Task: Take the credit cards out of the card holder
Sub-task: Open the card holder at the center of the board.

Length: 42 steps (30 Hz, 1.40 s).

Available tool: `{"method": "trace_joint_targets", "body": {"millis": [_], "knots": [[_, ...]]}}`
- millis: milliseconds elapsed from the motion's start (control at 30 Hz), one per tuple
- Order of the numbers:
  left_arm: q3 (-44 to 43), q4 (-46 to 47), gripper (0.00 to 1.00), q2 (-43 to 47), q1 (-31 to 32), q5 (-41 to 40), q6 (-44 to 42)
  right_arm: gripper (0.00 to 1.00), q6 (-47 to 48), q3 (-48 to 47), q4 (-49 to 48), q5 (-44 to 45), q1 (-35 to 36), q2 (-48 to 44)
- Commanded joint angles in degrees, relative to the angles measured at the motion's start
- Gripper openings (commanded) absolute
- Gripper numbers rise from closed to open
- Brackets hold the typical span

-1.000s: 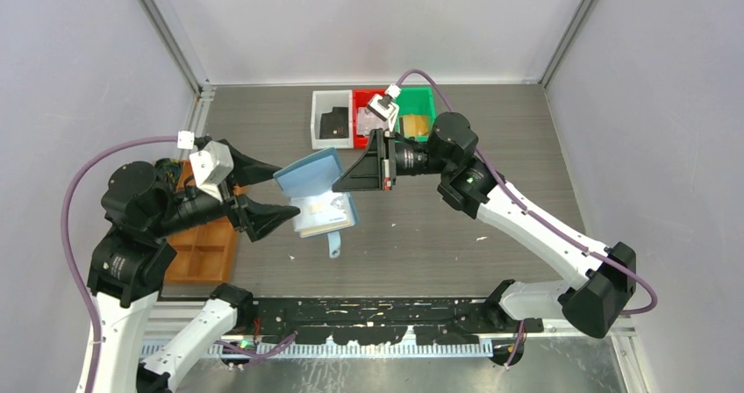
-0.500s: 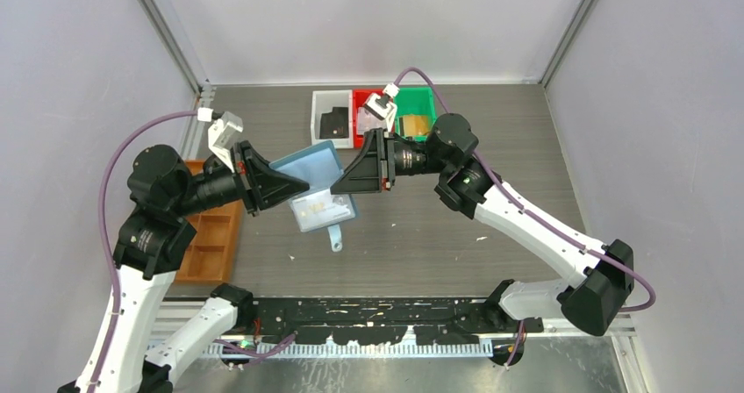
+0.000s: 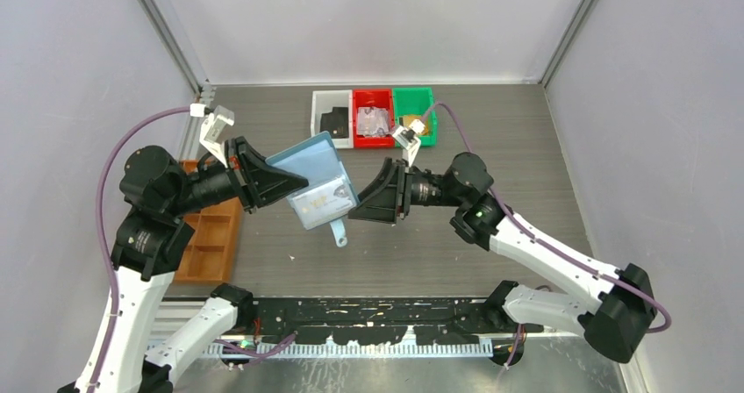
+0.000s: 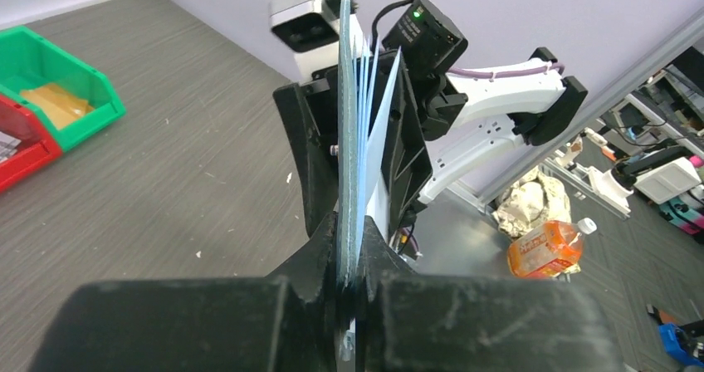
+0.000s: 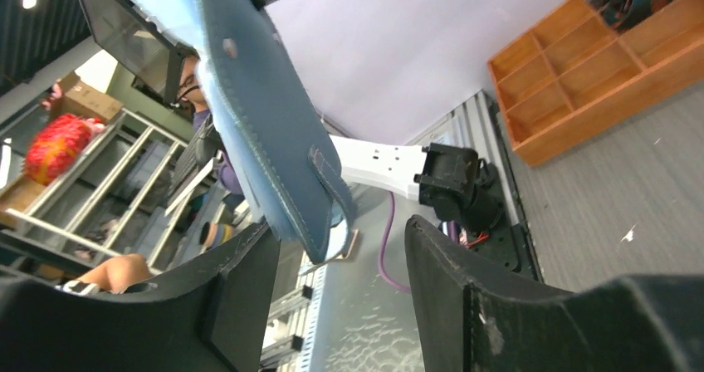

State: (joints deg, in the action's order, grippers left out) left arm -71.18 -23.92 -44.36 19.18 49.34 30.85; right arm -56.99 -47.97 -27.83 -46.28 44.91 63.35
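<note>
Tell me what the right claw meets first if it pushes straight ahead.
Probably the blue card holder, clamped by the left claw: its lower edge hangs ahead of the open right claw.

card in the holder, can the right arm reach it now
Probably yes: the left gripper pinches the card holder open in the air, the card shows in its slot, and the open right gripper sits beside it, nothing between.

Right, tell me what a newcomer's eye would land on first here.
The blue card holder hangs open in mid-air over the middle of the table, pinched at its edge by the left gripper. The right gripper faces it from the other side, jaws apart, near its dangling tab. Three coloured bins line the far edge.
</note>
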Motion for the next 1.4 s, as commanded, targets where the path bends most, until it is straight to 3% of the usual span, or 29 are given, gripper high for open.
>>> {"method": "trace_joint_targets", "body": {"millis": [0, 500, 767, 967, 1000, 1033, 1100, 1133, 1233, 1367], "knots": [[-2.59, 5.22, 0.00, -0.19, 0.07, 2.05, 3.56, 0.62, 6.81, 0.77, -5.96, 6.26, 0.23, -5.81], [-2.73, 5.72, 0.00, -0.49, 0.09, 1.53, 6.49, 0.63, 7.63, 0.49, -6.73, 13.05, 1.74, -5.23], [-0.87, 4.68, 0.00, -0.87, 0.10, 3.00, 6.75, 0.67, 7.29, -5.68, -10.91, 10.17, 4.57, 0.83], [0.09, 1.99, 0.00, -0.84, 0.13, 5.12, 4.77, 0.64, 0.69, -6.66, -19.68, 9.64, 4.67, 4.55], [-0.04, 0.99, 0.03, -0.86, 0.14, 4.93, 3.86, 0.63, -0.39, -6.62, -19.90, 10.18, 4.67, 4.88], [-0.16, 0.10, 0.12, -0.92, 0.12, 4.61, 2.97, 0.60, -1.60, -6.62, -19.46, 10.99, 4.67, 5.10], [-0.74, -2.48, 0.58, -1.08, 0.07, 3.48, -0.08, 0.46, -3.85, -7.11, -16.76, 13.21, 4.58, 5.49], [-1.32, -4.10, 0.68, -1.00, 0.12, 1.48, -1.92, 0.37, -4.71, -7.78, -13.90, 14.41, 4.66, 5.47], [-3.24, -6.26, 0.80, -0.23, 0.09, -5.33, -6.62, 0.14, -5.64, -11.37, -0.87, 17.55, 4.67, 4.61], [-2.56, -5.42, 0.81, 0.94, 0.05, -2.18, -9.30, 0.01, -3.92, -12.96, 8.74, 20.37, 4.75, 2.15]]}}
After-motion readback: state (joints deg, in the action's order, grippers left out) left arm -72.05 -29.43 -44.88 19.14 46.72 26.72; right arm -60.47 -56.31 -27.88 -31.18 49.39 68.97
